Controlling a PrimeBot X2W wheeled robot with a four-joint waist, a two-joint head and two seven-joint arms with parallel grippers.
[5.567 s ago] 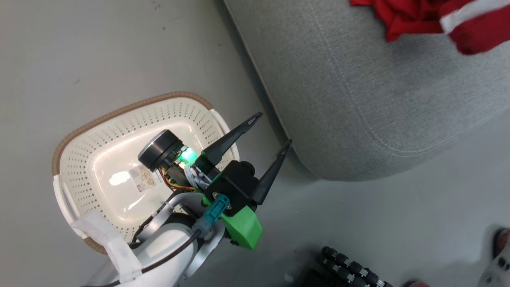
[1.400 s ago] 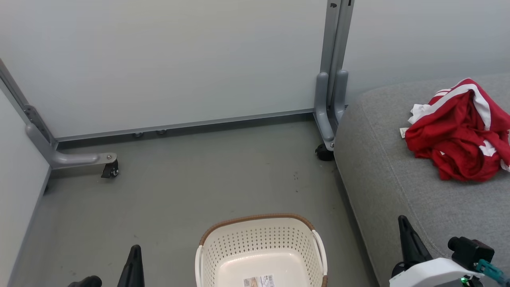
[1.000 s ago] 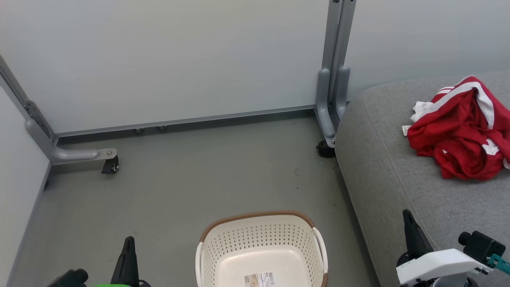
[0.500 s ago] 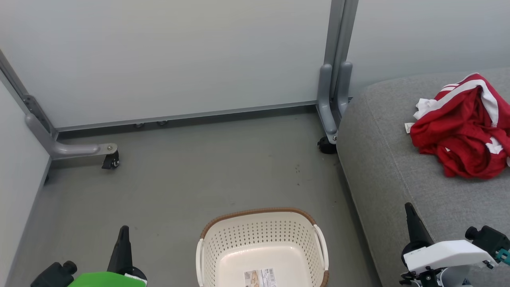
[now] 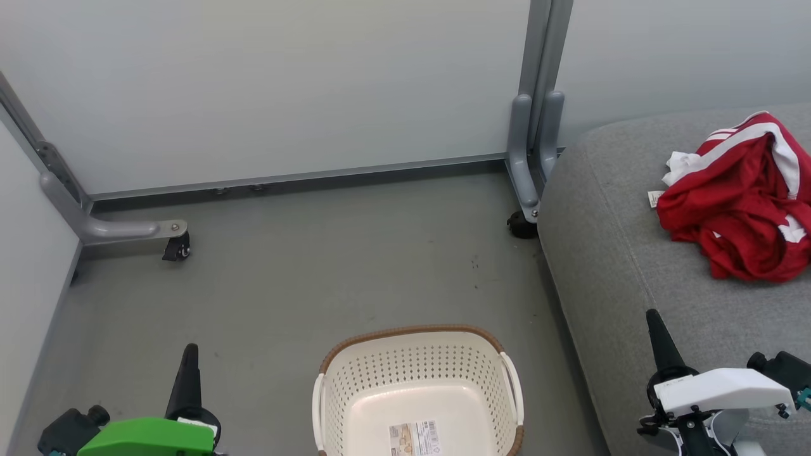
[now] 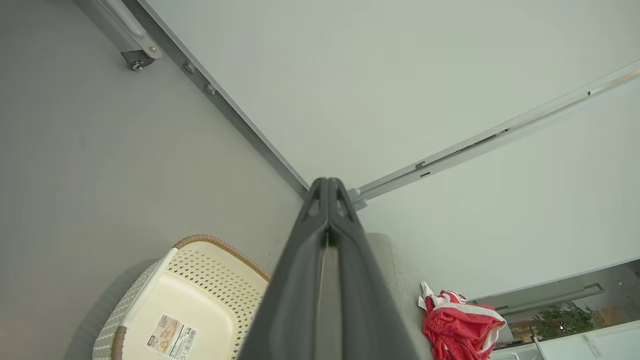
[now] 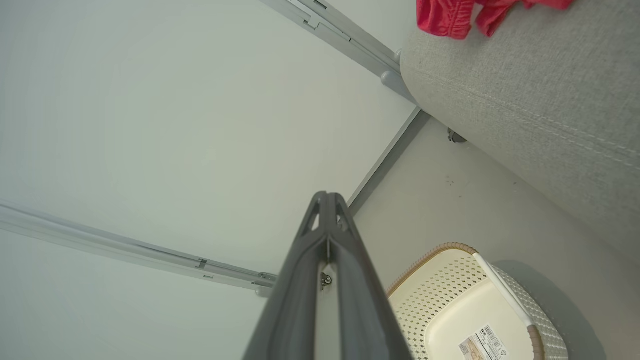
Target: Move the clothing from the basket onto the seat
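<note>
basket (image 5: pixel 412 330) holds barcode sticker (image 5: pixel 415 438), print unreadable | red clothing (image 5: pixel 741 202) on seat (image 5: pixel 608 253), right of basket | left gripper (image 6: pixel 327 185), right gripper (image 7: pixel 327 200): closed, empty

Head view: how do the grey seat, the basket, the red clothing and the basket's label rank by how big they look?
1. The seat, even though the frame cuts it off.
2. The basket, narrowly; it is nearer the camera and cut off, so this is unsure.
3. The clothing.
4. The label.
</note>
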